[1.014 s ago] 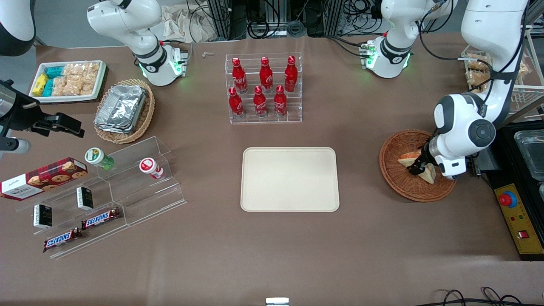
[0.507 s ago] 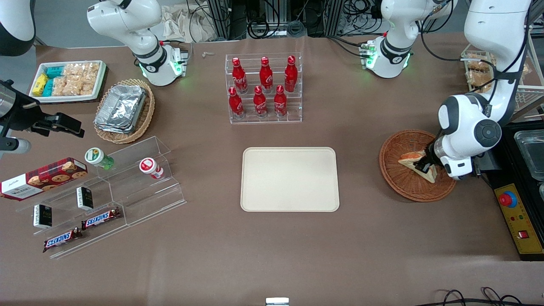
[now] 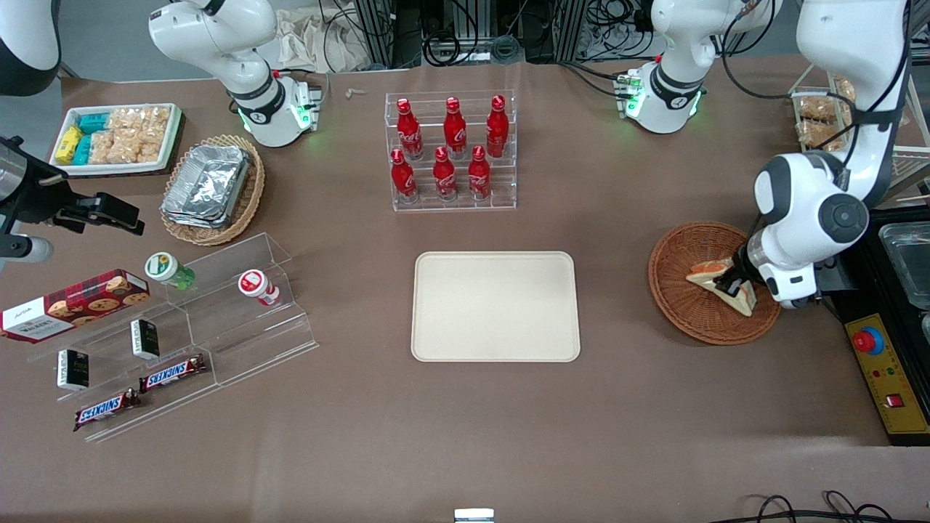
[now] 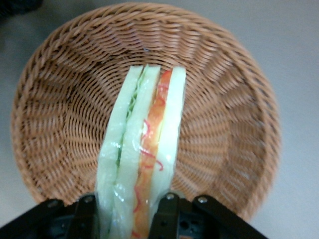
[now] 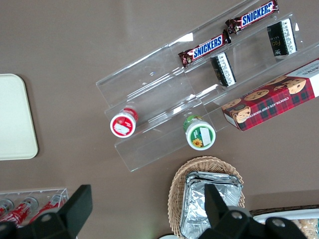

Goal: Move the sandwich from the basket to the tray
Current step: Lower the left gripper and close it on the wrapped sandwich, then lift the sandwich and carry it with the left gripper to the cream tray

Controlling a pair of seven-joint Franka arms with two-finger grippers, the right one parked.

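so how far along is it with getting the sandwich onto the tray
Done: the gripper has shut on the sandwich, its fingers pressing both bread faces. In hand: the sandwich is still over the basket; whether it has lifted clear of the weave is hard to tell. Left: carry it toward the parked arm's end to the tray, which holds nothing yet, and release.

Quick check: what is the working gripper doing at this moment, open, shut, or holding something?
Left gripper: shut on the triangular white-bread sandwich, over the round reddish-brown wicker basket. The cream-beige rectangular tray is bare.
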